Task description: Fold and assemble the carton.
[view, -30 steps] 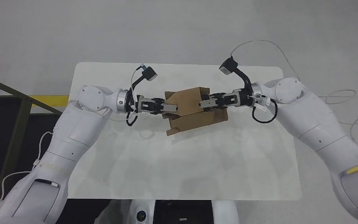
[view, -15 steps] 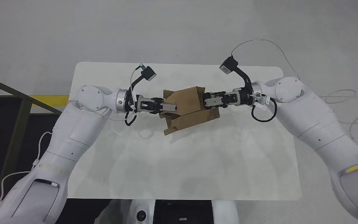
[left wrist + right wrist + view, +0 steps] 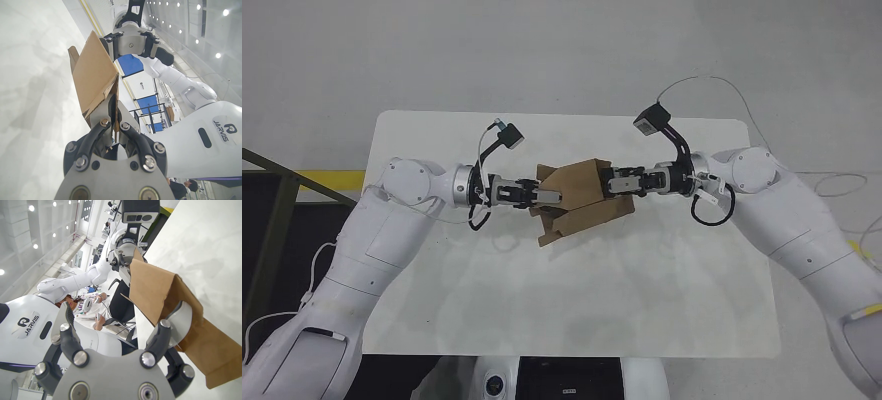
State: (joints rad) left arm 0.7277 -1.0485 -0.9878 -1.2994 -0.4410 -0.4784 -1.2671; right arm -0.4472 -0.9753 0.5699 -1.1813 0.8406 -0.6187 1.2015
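Carton [image 3: 580, 192]: brown cardboard, only partly formed. One broad panel [image 3: 92, 75] faced up at a slant, and a lower panel with loose flaps stuck out toward the near-left. The corrugated edges were raw and the folds were not squared.
Carton position: over the middle of the white table [image 3: 442, 300], toward its far side, between the two grippers. Whether its lowest edge touched the tabletop could not be determined.
Left gripper [image 3: 542, 195]: at the carton's left end, fingers drawn narrow and pinching a thin flap edge [image 3: 115, 113] between them.
Right gripper [image 3: 614, 184]: at the carton's right end, fingers spread wide. One white fingertip [image 3: 182, 313] was pressed against a fold of the cardboard [image 3: 151, 285], and the other finger [image 3: 64, 311] stood free in the air, gripping nothing.
Table surface: white and matte, with a shadow under the carton.
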